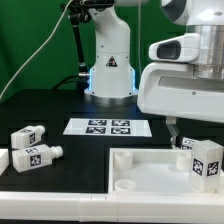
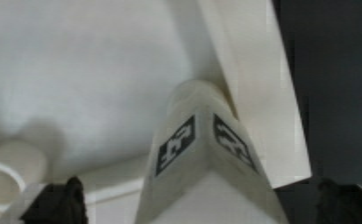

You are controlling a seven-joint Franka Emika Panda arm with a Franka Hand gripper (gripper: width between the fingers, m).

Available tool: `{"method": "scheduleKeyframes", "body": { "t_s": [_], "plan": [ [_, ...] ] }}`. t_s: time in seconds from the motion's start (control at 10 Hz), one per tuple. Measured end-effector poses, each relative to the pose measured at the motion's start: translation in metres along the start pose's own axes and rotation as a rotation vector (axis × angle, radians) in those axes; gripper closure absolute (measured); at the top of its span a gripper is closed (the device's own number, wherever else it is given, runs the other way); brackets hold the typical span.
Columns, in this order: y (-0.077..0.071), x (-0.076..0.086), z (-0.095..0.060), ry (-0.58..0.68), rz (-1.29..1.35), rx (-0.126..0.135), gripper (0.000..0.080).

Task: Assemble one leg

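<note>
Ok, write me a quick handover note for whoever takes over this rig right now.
Gripper: open, nothing held, above the tabletop's corner at the exterior view's right.
One leg stands in that corner of the white tabletop; whether it is fully seated cannot be told.
Two spare legs lie loose on the table at the exterior view's left, with part of another white piece at the frame edge.
The marker board lies behind the tabletop.
Left: check the leg's seating.
</note>
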State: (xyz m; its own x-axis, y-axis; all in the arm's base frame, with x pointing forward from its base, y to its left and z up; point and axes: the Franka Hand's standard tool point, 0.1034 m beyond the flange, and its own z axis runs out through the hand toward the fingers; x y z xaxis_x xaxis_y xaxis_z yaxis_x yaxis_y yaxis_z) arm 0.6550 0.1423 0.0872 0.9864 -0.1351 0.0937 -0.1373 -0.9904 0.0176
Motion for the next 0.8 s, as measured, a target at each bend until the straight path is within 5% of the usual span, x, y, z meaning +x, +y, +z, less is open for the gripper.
{"method": "scheduleKeyframes", "body": {
  "t_s": [0.5,0.7,0.8],
  "plan": [
    [-0.0017,0.0007,-0.0007,0.006,-0.278,-0.007,0.0150],
    [-0.0016,0.0007,-0.0006,0.006,-0.276,-0.007,0.0413],
    [-0.0016,0.0007,-0.0006,0.005,-0.263,-0.007,0.0413]
  ]
}}
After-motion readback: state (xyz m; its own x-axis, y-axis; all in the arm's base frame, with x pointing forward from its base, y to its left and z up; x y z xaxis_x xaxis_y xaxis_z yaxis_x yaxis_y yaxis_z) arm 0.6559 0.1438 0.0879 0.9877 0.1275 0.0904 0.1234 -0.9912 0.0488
